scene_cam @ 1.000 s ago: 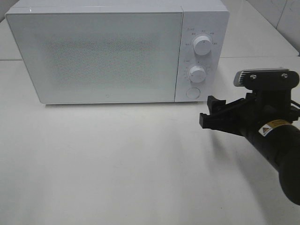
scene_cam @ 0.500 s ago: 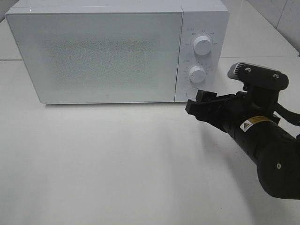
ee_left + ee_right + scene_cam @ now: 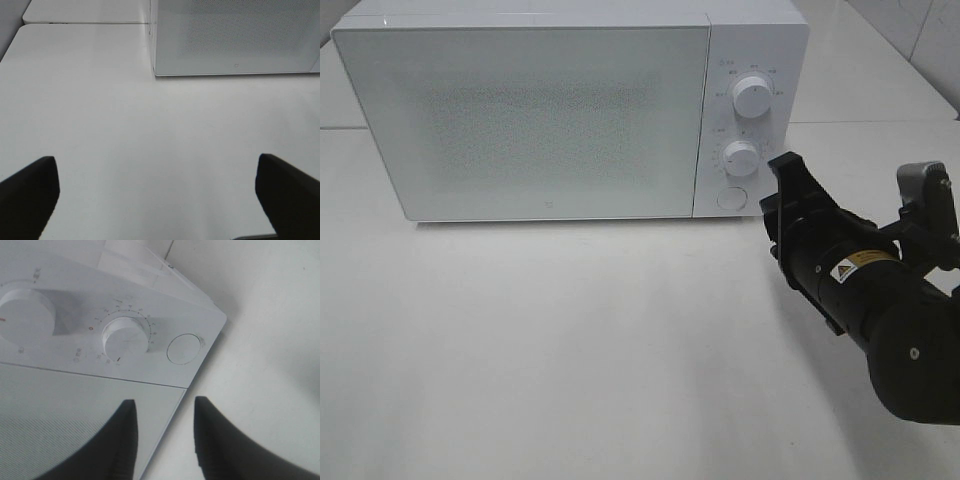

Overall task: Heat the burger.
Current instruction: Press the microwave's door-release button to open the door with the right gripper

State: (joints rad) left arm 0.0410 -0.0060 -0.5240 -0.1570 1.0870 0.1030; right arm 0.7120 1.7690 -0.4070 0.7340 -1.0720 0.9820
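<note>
Both claws are empty, left claw [image 3: 156, 165] spread wide, right claw [image 3: 165, 405] narrowly parted near the round button [image 3: 183, 348] on the microwave [image 3: 520, 120], which it should probably press squarely, avoiding the dial [image 3: 125, 335].

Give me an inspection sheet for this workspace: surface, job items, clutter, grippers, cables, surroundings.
Surface: white table, plain and unmarked.
Job's things: burger not in view. The white microwave stands at the back with its door shut, and the inside cannot be seen. Its panel has an upper knob, a lower knob and a round button.
Clutter: nothing seen.
Grippers: left gripper is wide open over bare table and holds nothing. Right gripper has its jaws apart and empty, close to the control panel.
Cables: nothing seen.
Surroundings: pale tiled surface behind, at the right.
</note>
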